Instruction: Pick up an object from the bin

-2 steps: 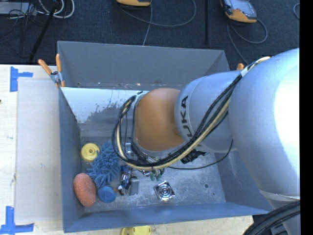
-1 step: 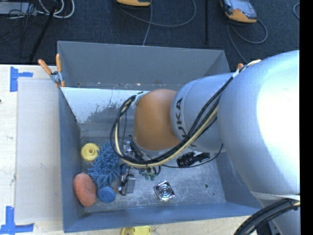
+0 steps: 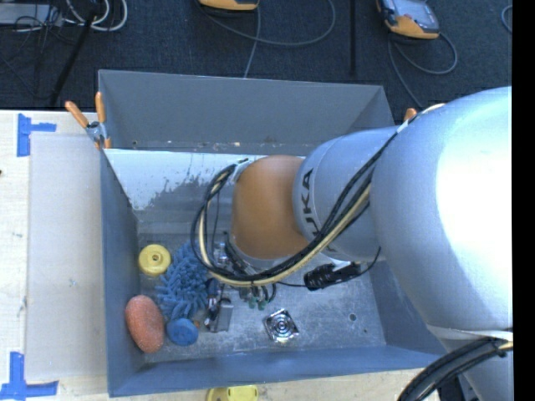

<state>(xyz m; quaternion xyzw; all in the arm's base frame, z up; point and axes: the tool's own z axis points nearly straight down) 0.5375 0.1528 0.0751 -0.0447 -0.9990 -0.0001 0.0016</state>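
Low in the front-left part of the bin (image 3: pixel 242 115) with the gripper (image 3: pixel 219 313), just beside the right edge of a blue shaggy thing (image 3: pixel 185 284) and near a small blue ball (image 3: pixel 181 332); cannot tell whether released or clenched, being largely tucked under the orange wrist cover (image 3: pixel 263 207), and no sign of anything grasped. Best to treat the blue shaggy thing as the likely pick, being nearest: shift left over its bulk rather than its fringe, come straight down, clamp on a thick tuft, then lift vertically. Keep clear of the yellow round piece (image 3: pixel 155 259), the orange-red oval (image 3: pixel 144 322) and the silvery metal part (image 3: pixel 282 327)
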